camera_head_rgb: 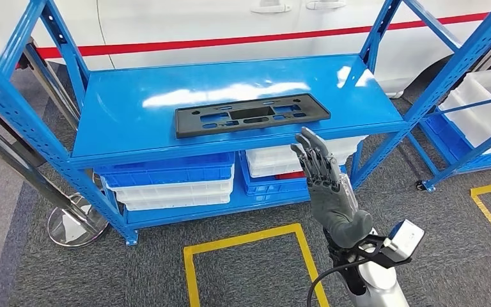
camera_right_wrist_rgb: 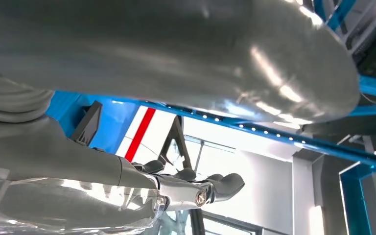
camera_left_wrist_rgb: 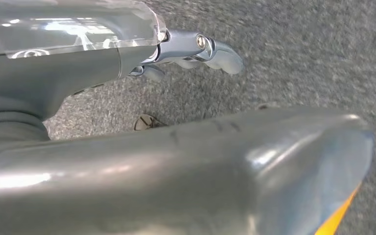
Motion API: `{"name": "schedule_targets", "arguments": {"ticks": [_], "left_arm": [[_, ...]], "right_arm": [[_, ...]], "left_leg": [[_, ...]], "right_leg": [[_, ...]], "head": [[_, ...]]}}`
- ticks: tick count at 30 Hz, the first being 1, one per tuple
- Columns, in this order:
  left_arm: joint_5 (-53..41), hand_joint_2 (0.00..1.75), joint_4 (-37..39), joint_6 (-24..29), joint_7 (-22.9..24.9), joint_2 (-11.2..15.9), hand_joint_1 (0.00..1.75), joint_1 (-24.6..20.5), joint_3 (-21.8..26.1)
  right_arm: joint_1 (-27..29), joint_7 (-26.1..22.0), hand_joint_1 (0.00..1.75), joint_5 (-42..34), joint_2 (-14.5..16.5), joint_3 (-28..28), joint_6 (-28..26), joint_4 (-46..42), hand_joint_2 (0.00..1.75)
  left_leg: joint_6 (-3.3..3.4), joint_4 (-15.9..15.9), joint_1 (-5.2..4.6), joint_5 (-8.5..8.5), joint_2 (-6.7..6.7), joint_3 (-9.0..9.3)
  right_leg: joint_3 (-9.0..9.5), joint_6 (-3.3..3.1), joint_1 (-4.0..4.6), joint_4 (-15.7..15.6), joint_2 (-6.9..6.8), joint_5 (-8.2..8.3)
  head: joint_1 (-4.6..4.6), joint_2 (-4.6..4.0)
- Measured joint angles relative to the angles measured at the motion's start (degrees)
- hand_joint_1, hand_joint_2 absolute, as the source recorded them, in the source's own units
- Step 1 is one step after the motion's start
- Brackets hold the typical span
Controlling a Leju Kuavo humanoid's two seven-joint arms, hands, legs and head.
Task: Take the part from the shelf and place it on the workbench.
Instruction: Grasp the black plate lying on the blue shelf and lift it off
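- Right hand is raised before the shelf, fingers spread and empty, ready to reach for the part.
- Left hand hangs over carpet; it is open and empty.

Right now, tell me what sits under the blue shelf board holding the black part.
Under the blue metal shelf board sit stacked blue and white plastic bins. The board hides their contents, and the raised right robot hand covers part of the right stack.

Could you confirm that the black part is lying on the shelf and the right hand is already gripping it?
Not quite: the head view shows the black part lying on the shelf, but the right hand is raised just in front of the shelf with its fingers apart, holding nothing.
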Motion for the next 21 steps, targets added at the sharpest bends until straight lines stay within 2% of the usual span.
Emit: {"name": "schedule_targets", "arguments": {"ticks": [2, 3, 4, 5, 6, 7, 9, 10, 12, 14, 16, 18, 19, 20, 21], "left_arm": [[0.2, 0.0, 0.0, 0.3, 0.3, 0.0, 0.0, 0.0, 0.0], [0.2, 0.0, 0.0, 0.4, 0.4, 0.0, 0.0, 0.0, 0.0], [0.1, 0.0, 0.0, 0.6, 0.5, 0.0, 0.0, 0.0, 0.0], [0.1, 0.0, 0.0, 0.7, 0.5, 0.0, 0.0, 0.0, 0.0], [0.1, 0.0, 0.0, 0.8, 0.5, 0.0, 0.0, 0.0, 0.0], [0.0, 0.0, 0.0, 0.9, 0.5, 0.0, 0.0, 0.0, 0.0], [0.0, 0.0, 0.0, 0.9, 0.5, -0.2, 0.0, -0.1, 0.0], [-0.1, 0.0, 0.0, 1.0, 0.6, -0.2, 0.0, -0.1, 0.0], [-0.2, 0.0, 0.0, 1.0, 0.6, -0.3, 0.0, -0.2, 0.0], [-0.3, 0.0, 0.0, 1.1, 0.5, -0.3, 0.0, -0.2, 0.0], [-0.5, 0.0, 0.0, 1.1, 0.3, -0.2, 0.0, -0.2, 0.0], [-0.7, 0.0, 0.0, 1.0, 0.1, -0.2, 0.0, -0.1, 0.0], [-0.7, 0.0, 0.0, 1.0, 0.1, -0.1, 0.0, 0.0, -0.1], [-0.8, 0.0, 0.0, 1.0, 0.0, -0.1, 0.0, 0.0, -0.1], [-0.8, 0.0, 0.0, 1.0, 0.0, -0.1, 0.0, 0.0, -0.1]], "right_arm": [[0.6, -0.1, 0.0, 0.5, 0.0, -0.2, -0.4, 0.0, 0.0], [1.0, -0.2, 0.0, 0.7, 0.0, -0.4, -0.6, -0.1, 0.0], [1.5, -0.2, 0.0, 0.7, 0.0, -0.5, -0.7, -0.2, 0.0], [1.9, -0.3, 0.0, 0.8, 0.0, -0.6, -0.7, -0.4, 0.0], [2.1, -0.3, 0.0, 0.8, 0.0, -0.8, -0.7, -0.7, 0.0], [2.2, -0.4, 0.0, 0.8, 0.0, -1.0, -0.7, -1.0, 0.0], [2.4, -0.6, 0.0, 0.8, -0.1, -1.2, -0.7, -1.6, 0.0], [2.5, -0.7, 0.0, 0.8, -0.1, -1.3, -0.7, -1.9, 0.0], [2.8, -0.8, 0.0, 0.8, -0.1, -1.5, -0.7, -2.4, 0.0], [3.3, -0.9, 0.0, 0.8, -0.1, -1.6, -0.5, -2.9, 0.0], [3.8, -0.9, 0.0, 0.8, -0.1, -1.7, -0.1, -3.1, 0.0], [4.4, -0.9, 0.0, 0.9, -0.1, -1.8, 0.2, -3.2, 0.0], [4.7, -0.9, 0.0, 0.9, -0.1, -1.8, 0.3, -3.3, 0.0], [5.0, -0.9, 0.0, 0.9, -0.1, -1.8, 0.3, -3.3, 0.0], [5.2, -0.9, 0.0, 0.9, -0.1, -1.8, 0.3, -3.3, 0.0]], "left_leg": [[0.2, 0.0, -0.07, -0.02, 0.05, -0.04], [0.25, 0.0, -0.14, -0.05, 0.06, -0.05], [0.31, 0.0, -0.24, -0.09, 0.06, -0.02], [0.37, -0.1, -0.36, -0.14, 0.04, 0.06], [0.42, -0.1, -0.52, -0.18, 0.0, 0.19], [0.45, -0.2, -0.63, -0.2, -0.03, 0.36], [0.28, -0.8, -0.75, -0.08, -0.06, 0.66], [0.09, -1.1, -0.66, 0.05, -0.02, 0.75], [-0.48, -1.9, -0.52, 0.38, 0.08, 1.05], [-0.79, -1.5, -0.67, -0.21, 0.28, 1.17], [-0.84, 2.8, -0.83, -2.97, 0.41, -0.55], [-1.01, 9.7, -0.87, -6.23, 0.42, -3.79], [-1.13, 11.8, -0.88, -6.73, 0.42, -4.82], [-1.23, 11.9, -0.88, -6.1, 0.42, -4.87], [-1.27, 9.7, -0.89, -4.42, 0.44, -3.8]], "right_leg": [[-3.38, 0.42, -0.13, 7.0, -0.01, -3.4], [-5.02, 0.47, -0.15, 10.2, -0.01, -4.48], [-6.0, 0.38, -0.13, 11.9, -0.01, -4.56], [-5.92, 0.11, -0.07, 11.3, 0.0, -3.51], [-4.83, -0.34, 0.08, 8.7, 0.02, -1.59], [-3.08, -0.99, 0.36, 4.7, 0.04, 0.56], [-0.03, -2.21, 1.0, -1.9, 0.01, 3.03], [0.66, -2.62, 1.3, -3.5, 0.0, 3.32], [0.98, -3.05, 1.61, -4.6, -0.02, 3.55], [1.99, -3.07, 1.26, -6.3, -0.23, 4.29], [2.91, -3.02, 0.96, -7.7, -0.49, 4.85], [2.91, -3.16, 1.15, -7.7, -0.52, 4.75], [2.84, -3.14, 1.22, -7.5, -0.49, 4.62], [2.79, -3.07, 1.27, -7.2, -0.43, 4.44], [2.76, -2.93, 1.29, -6.8, -0.35, 4.19]], "head": [[0.11, 0.0], [0.11, 0.0], [0.11, 0.0], [0.11, 0.0], [0.11, 0.0], [0.11, 0.0], [0.16, 0.0], [0.24, 0.0], [0.46, 0.0], [0.41, 0.0], [0.34, 0.0], [0.33, 0.0], [0.34, -0.01], [0.34, -0.01], [0.33, -0.01]]}}
